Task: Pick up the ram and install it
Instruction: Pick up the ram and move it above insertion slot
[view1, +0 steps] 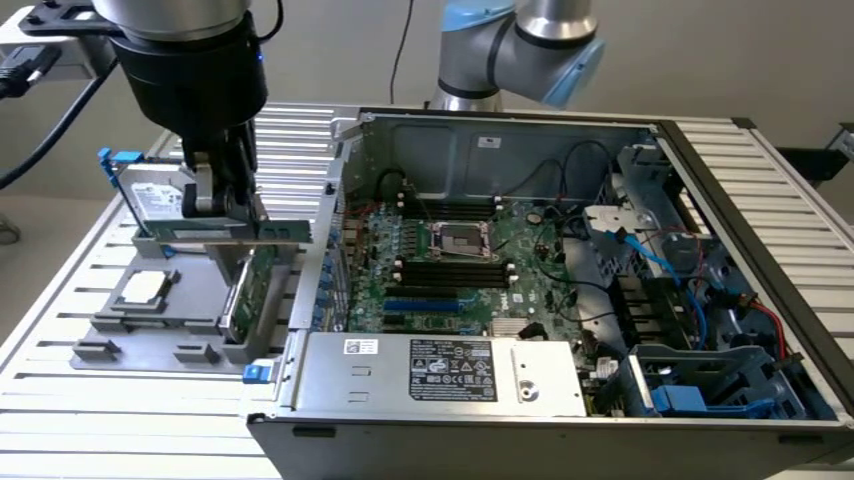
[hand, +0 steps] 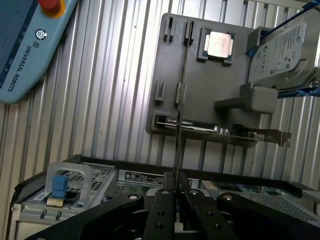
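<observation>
Thin and green, gripped on edge: the ram (view1: 283, 232), with its long axis level and running from the exterior view's left to its right, one end toward the open computer case (view1: 534, 135). Clamped near mid-length by the gripper (hand: 174, 182), fingers closed on its two faces; seen from the wrist view as a thin edge-on line. Placed over the grey holder plate (view1: 187, 328), in line with a pair of its slotted posts; cannot tell whether clear of them. Just below, the broader expansion card (view1: 247, 295), standing on edge in the same plate. Nearby, a hard drive (view1: 154, 200) propped upright and a processor (view1: 144, 288) lying flat. Underneath it all, the slatted table (view1: 134, 420).
</observation>
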